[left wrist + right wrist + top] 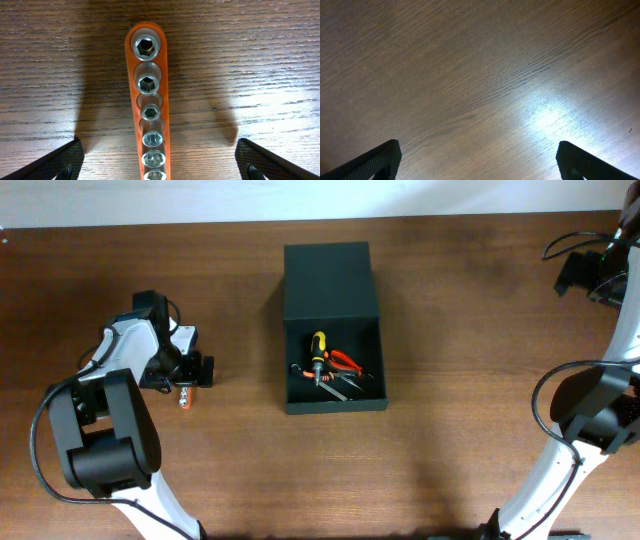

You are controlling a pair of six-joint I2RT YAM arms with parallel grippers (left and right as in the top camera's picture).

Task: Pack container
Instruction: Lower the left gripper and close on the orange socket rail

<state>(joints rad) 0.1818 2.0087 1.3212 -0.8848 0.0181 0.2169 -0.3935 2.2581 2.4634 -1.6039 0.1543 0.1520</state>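
Observation:
The dark green-black container (333, 285) lies open mid-table, its flap lid folded back toward the far side. Inside it lie a yellow-and-black screwdriver (318, 350), red-handled pliers (346, 361) and other small metal tools. An orange rail of silver sockets (149, 100) lies on the wood at the left, also in the overhead view (185, 397). My left gripper (159, 167) is open, its fingers spread either side of the rail and above it, not touching it. My right gripper (479, 165) is open and empty over bare wood at the far right.
The wooden table (450, 450) runs to a pale far edge at the top. The left arm's black base (100, 440) stands at the front left. The right arm (590, 410) with its cables stands at the right edge.

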